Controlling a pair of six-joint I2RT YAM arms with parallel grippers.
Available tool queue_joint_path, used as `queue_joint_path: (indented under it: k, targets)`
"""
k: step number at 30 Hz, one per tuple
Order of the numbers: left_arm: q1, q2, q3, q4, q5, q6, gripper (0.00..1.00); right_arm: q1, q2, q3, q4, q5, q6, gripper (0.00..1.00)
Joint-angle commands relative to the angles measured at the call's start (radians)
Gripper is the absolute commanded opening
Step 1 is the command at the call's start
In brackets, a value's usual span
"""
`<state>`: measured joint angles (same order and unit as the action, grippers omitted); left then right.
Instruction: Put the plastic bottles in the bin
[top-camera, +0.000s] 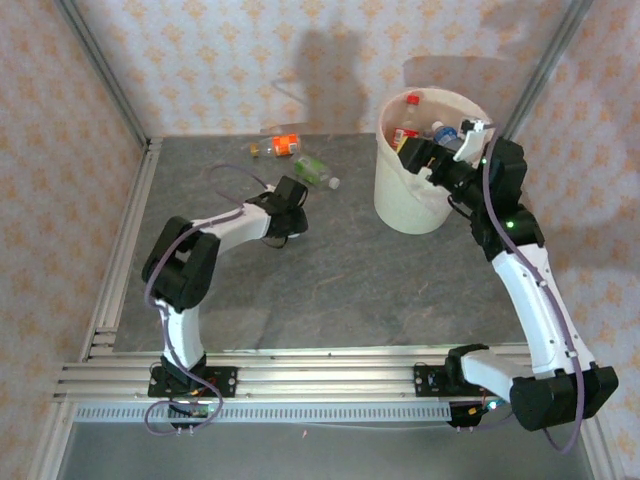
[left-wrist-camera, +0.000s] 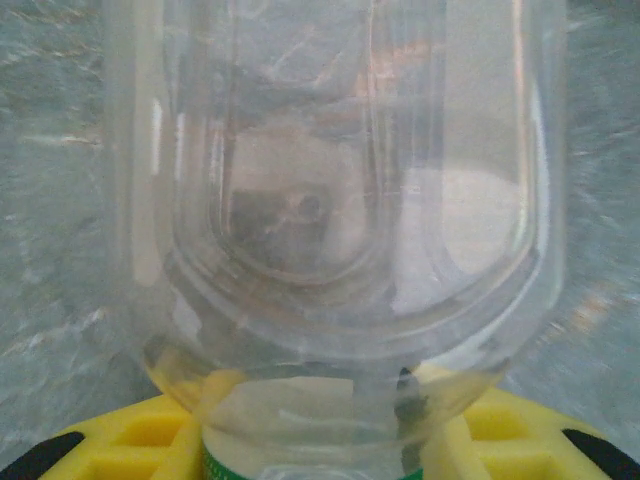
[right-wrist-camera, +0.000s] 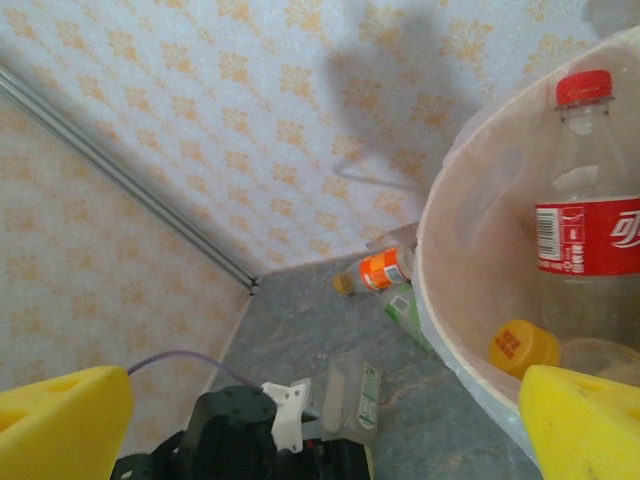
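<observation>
Overhead, the left gripper sits low on the grey table and the right gripper hangs over the white bin. The left wrist camera adds that the left gripper's yellow fingers clamp a clear bottle. The right wrist camera shows its own fingers spread wide, with a red-labelled bottle inside the bin.

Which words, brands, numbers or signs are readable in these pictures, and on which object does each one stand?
Red-labelled bottle in the bin: white script, cut off at the frame edge, "可" readable; digits of the barcode too small.
Orange-labelled bottle: print blurred.
Green-labelled bottle: print too small.
Clear bottle with a green strip: print too small.
Nothing else can be quoted.
</observation>
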<state>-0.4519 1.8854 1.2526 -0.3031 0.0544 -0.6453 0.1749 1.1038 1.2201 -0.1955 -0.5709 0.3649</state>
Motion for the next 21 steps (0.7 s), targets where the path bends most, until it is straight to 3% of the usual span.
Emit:
queue_joint_path:
  k: [1, 6, 10, 15, 21]
  targets:
    - [-0.012, -0.161, -0.01, 0.042, 0.013, 0.02, 0.22, 0.02, -0.034, -0.042, 0.116, 0.036, 0.07, 0.99]
    - [-0.046, -0.346, -0.016, 0.025, 0.0, 0.09, 0.21, 0.023, -0.035, -0.048, 0.126, 0.053, 0.11, 0.99]
    - [-0.055, -0.438, 0.0, 0.016, 0.087, 0.17, 0.21, 0.023, -0.016, -0.028, 0.112, 0.048, 0.142, 0.99]
    - [-0.083, -0.487, 0.036, 0.004, 0.181, 0.229, 0.17, 0.033, 0.019, 0.004, 0.121, -0.006, 0.187, 0.99]
    - [-0.147, -0.48, 0.091, 0.0, 0.249, 0.322, 0.16, 0.127, 0.063, 0.027, 0.152, -0.063, 0.127, 0.99]
